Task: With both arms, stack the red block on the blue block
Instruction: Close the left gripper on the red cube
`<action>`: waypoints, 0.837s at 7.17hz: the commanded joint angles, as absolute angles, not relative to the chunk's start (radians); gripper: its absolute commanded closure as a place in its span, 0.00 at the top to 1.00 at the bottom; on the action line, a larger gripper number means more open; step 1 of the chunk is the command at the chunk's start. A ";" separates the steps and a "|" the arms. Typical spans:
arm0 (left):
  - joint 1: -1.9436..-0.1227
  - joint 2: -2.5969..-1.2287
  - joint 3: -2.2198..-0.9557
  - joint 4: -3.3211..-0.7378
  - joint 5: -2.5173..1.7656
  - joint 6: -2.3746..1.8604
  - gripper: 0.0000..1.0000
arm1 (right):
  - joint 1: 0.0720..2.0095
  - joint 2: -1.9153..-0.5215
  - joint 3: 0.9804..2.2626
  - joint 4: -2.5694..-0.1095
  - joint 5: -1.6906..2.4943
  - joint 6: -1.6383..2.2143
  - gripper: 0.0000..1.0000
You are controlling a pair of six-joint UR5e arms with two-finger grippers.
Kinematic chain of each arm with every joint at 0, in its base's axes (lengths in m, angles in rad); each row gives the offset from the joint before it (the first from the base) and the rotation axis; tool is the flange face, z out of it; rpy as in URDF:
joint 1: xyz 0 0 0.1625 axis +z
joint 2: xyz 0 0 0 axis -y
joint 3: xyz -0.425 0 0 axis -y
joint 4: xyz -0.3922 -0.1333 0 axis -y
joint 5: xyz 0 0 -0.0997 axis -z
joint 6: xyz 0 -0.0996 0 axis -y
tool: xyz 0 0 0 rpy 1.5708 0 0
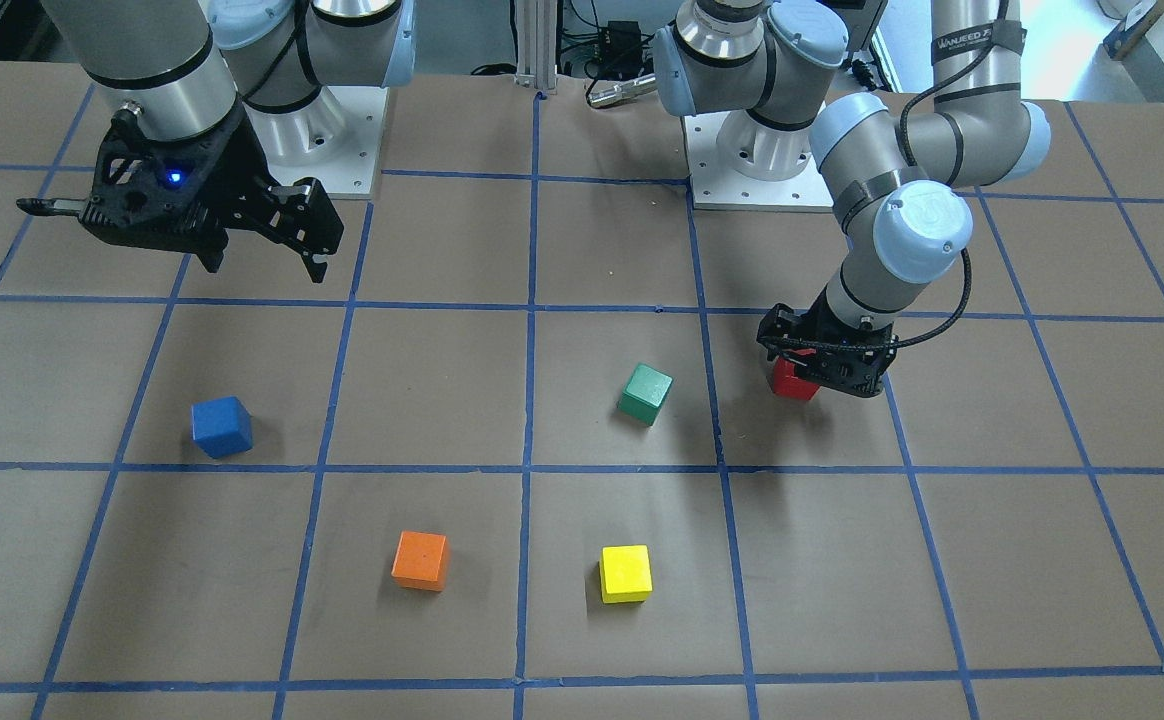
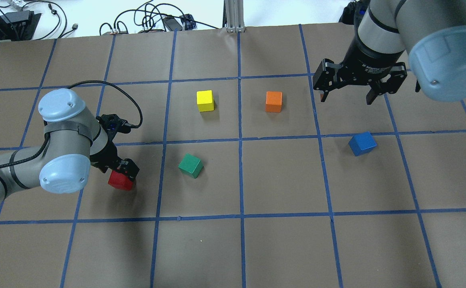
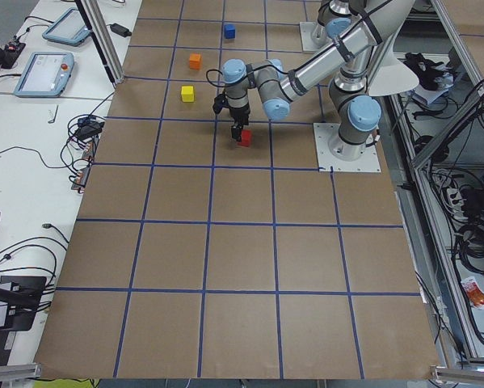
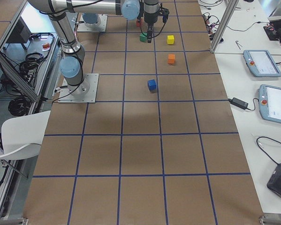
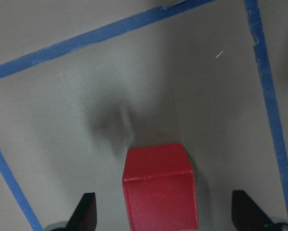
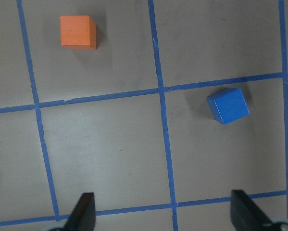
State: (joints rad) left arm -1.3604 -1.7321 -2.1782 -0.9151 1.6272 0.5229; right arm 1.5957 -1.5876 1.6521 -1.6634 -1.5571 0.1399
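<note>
Two blocks matter here; where is the red block (image 2: 120, 181)?

It sits flat on the brown table (image 2: 281, 240), in the lower left of the overhead view, inside one square of the blue tape grid (image 2: 239, 140). In my left wrist view it fills the bottom centre of the frame.

And your left gripper (image 5: 164, 216)?

Down low over that cube, jaws spread wide. One finger shows near each bottom corner of the wrist view, the cube between them with bare table on both sides. Neither finger touches it, so I have hold of nothing there.

The blue block (image 2: 362, 143)?

Right of centre in the overhead view, alone on the table, turned a little against the grid, well apart from the red one.

Your right gripper (image 2: 347, 97)?

Raised in the upper right of the overhead view, above and a little left of the blue block in the frame, fingers wide apart and empty.

Anything else around?

A green cube (image 2: 190, 165) lies in the square to the right of the red one's. A yellow cube (image 2: 205, 100) and an orange cube (image 2: 274, 101) sit side by side in the upper middle.
</note>
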 commanded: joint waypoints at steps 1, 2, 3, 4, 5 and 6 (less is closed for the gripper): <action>-1.359 -1.759 -2.189 -0.874 1.628 0.522 0.75 | 1.595 -1.589 1.652 -1.660 -1.568 0.141 1.00; -1.359 -1.764 -2.175 -0.873 1.629 0.519 0.22 | 1.595 -1.588 1.654 -1.663 -1.566 0.140 1.00; -1.361 -1.758 -2.154 -0.874 1.631 0.515 0.01 | 1.595 -1.588 1.654 -1.663 -1.568 0.140 1.00; -1.379 -1.747 -2.091 -0.897 1.625 0.506 0.00 | 1.595 -1.588 1.654 -1.661 -1.568 0.140 1.00; -1.419 -1.761 -1.998 -1.013 1.614 0.391 0.00 | 1.597 -1.589 1.654 -1.661 -1.568 0.140 1.00; -1.502 -1.766 -1.905 -1.069 1.609 0.276 0.00 | 1.595 -1.588 1.654 -1.661 -1.568 0.140 1.00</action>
